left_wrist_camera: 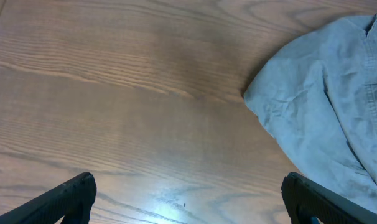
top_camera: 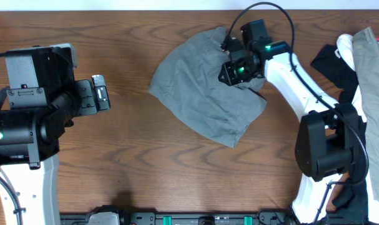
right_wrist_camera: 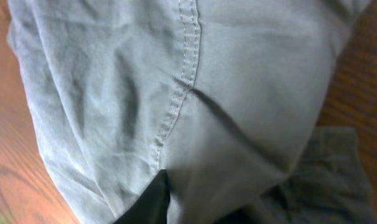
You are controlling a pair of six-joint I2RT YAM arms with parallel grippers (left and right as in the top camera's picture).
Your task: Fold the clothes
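Right wrist view, closest in: R gripper (right_wrist_camera: pixel 191 208) sits at the bottom edge, jaws narrow. One dark finger (right_wrist_camera: pixel 148 202) shows there, w/ a fold of the shorts (right_wrist_camera: pixel 114 93) pinched up next to it. Grey-olive cloth fills nearly the whole frame. A double-stitched seam runs from top centre down to the finger, and creases fan out from the pinch. A darker flap of the same cloth lies lower right. Slivers of the wood table (right_wrist_camera: pixel 2 174) show at lower left and upper right.

Left wrist view: L gripper (left_wrist_camera: pixel 188 190) is wide, its two black fingertips in the bottom corners w/ only bare wood between them. Farther off, a rounded edge of the shorts comes in from the right side of the frame, flat on the table and well apart from the fingers.

Overhead: L arm is at the left edge, mid-height, w/ its gripper pointing right, clear of the cloth. The shorts lie top centre as a crumpled, roughly rounded heap. Their lower corner points toward bottom right. R arm reaches in from lower right, up and left, w/ its gripper down on the shorts' upper-right part. At the far right edge is a pile: a black garment (top_camera: pixel 330 62), a white one (top_camera: pixel 347 47) and a beige-tan one (top_camera: pixel 372 62). The pile is apart from the shorts, w/ the R arm between them.
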